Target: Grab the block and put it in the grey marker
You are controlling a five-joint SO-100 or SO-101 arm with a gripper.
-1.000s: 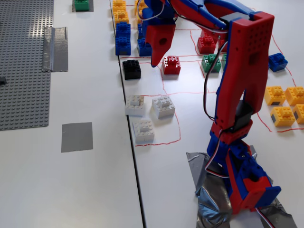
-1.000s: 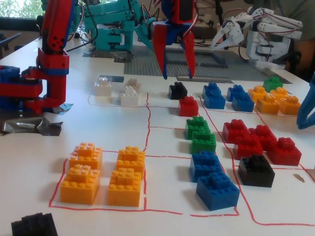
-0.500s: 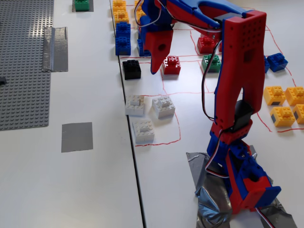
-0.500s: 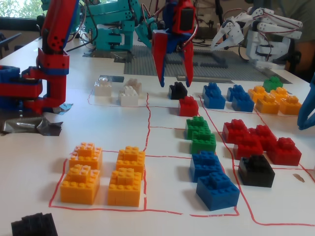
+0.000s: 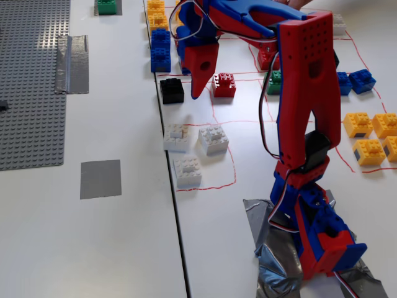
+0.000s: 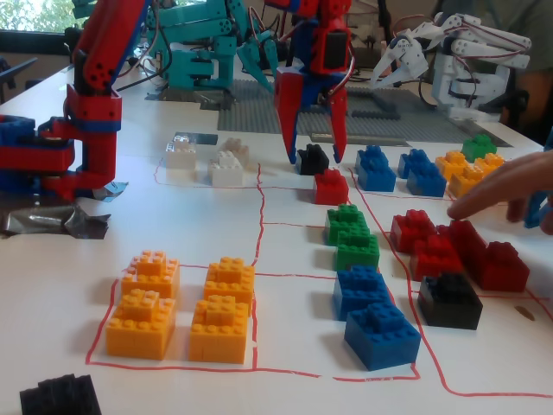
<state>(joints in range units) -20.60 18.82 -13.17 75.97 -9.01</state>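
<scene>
The black block [image 5: 172, 90] sits on the white table just right of the table seam; it also shows in the other fixed view [image 6: 313, 158]. My gripper [image 5: 190, 85] points down with its jaws open and empty. In a fixed view its red finger [image 5: 200, 71] comes down just right of the block, between it and a red brick [image 5: 224, 85]. In the other fixed view the gripper [image 6: 313, 145] seems to straddle the block, though I cannot tell if it touches it. The grey marker [image 5: 100, 179] lies flat, to the lower left of the block.
Three white bricks [image 5: 189, 149] lie between block and marker side. A grey baseplate [image 5: 31, 81] and shiny tape strip [image 5: 73, 63] are left. Coloured bricks fill red-lined squares [image 6: 363, 251]. Another black brick [image 6: 449, 298] lies near a person's hand [image 6: 510, 194]. The arm's base [image 5: 322, 242] is taped down.
</scene>
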